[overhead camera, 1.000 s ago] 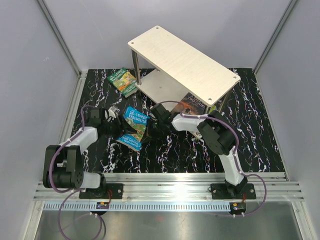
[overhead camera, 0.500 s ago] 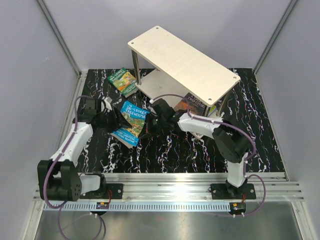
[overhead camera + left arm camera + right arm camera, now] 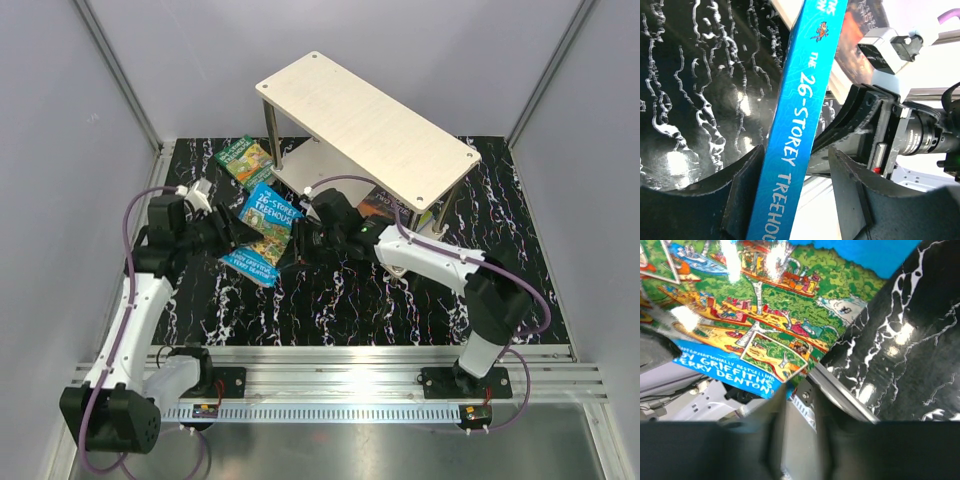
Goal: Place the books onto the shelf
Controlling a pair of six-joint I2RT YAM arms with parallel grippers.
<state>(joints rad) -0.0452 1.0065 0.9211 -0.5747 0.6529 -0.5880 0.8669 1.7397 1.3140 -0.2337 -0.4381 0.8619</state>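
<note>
The bright blue "Treehouse" book [image 3: 268,225] is tilted up off the mat in front of the shelf [image 3: 365,120]. My left gripper [image 3: 235,232] is shut on its left edge. In the left wrist view the spine [image 3: 805,110] runs slanted between that gripper's [image 3: 796,152] fingers. My right gripper [image 3: 300,245] is at the book's right edge, jaws a little apart; in the right wrist view the cover's corner [image 3: 765,315] lies just past its [image 3: 799,390] fingertips. A green book [image 3: 245,162] lies at the back left. A dark book [image 3: 383,205] lies on the lower board.
The black marbled mat [image 3: 350,300] covers the table. Grey walls close in on three sides. A metal rail [image 3: 330,365] runs along the near edge. A silver shelf post [image 3: 270,135] stands just behind the blue book.
The left arm has stretched out and its jaws closed onto the blue book, which moved up and toward the shelf. The right gripper let go of the book's edge and its jaws parted slightly.
</note>
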